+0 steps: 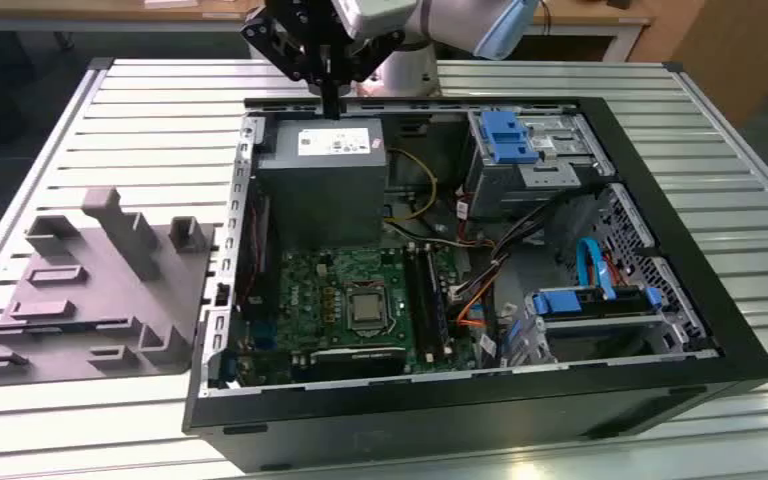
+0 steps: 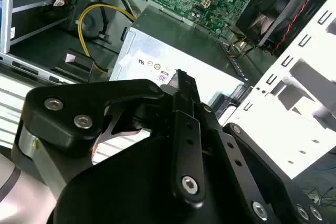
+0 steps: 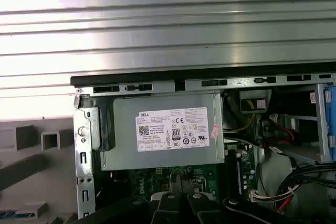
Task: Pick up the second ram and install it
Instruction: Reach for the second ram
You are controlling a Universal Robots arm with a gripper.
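A slatted metal table (image 1: 131,120) carries an open black computer case (image 1: 491,425) lying on its side, with wooden furniture (image 1: 711,40) beyond it along the top of the exterior view. The gripper (image 1: 329,108) hangs in the upper middle of that frame, pointing down just above the far edge of the grey power supply (image 1: 317,195). Its 2 fingers (image 2: 186,98) are drawn together to a narrow seam, and nothing shows between them. Just below the gripper in the frame is the supply's pale label (image 1: 337,143), which the first wrist view sees square-on. Past the supply, toward the frame's centre, lies the green motherboard (image 1: 344,285) with its long black slots (image 1: 420,290). A yellow cable (image 1: 427,180) loops beside the supply on the exterior view's right. Further right sit a blue drive caddy (image 1: 506,135) — upper right of the case — and another blue bracket (image 1: 595,300) at its lower right. On the exterior view's left, outside the case and well apart from the gripper, rests a grey moulded holder (image 1: 91,300). The second ram (image 3: 13,214) appears to be the thin blue strip lying on that holder in the first wrist view — too little of it shows to be certain.
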